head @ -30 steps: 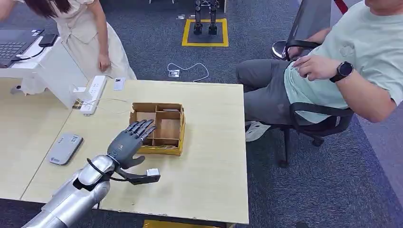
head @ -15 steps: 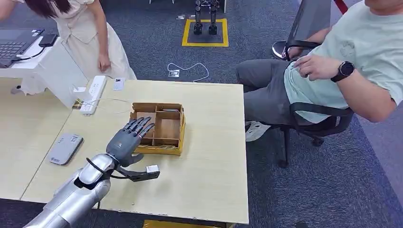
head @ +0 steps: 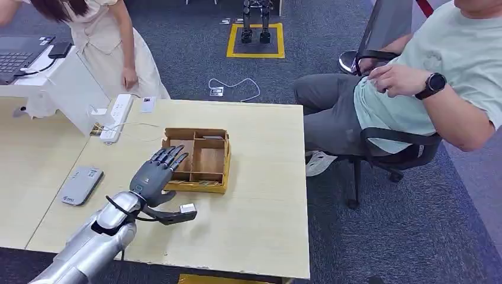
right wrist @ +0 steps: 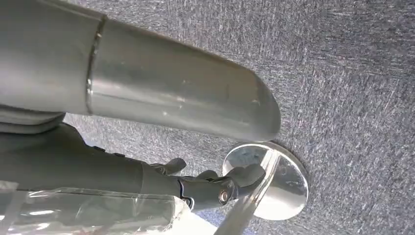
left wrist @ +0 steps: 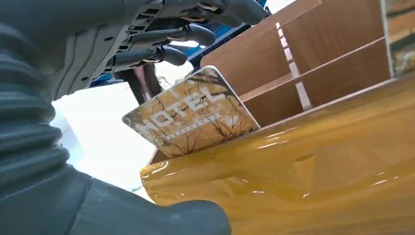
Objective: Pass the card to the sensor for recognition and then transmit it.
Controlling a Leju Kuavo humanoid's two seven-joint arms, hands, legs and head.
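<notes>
Our left hand [head: 155,175] hovers w/ fingers spread, holding nothing, over the box [head: 214,161]. Card [left wrist: 192,117] leans in the slot just under the fingertips. Risk: fingers catch the divider, or push the card flat & pinch fails. Right hand: open, empty.

A white power strip [head: 116,117] lies at the table's [head: 260,195] far left corner; a laptop [head: 18,54] sits on the neighbouring desk; a seated person [head: 426,89] wears a black watch [head: 430,86].

At least two cards, one box [head: 202,160] (several compartments), two people [head: 426,83].
</notes>
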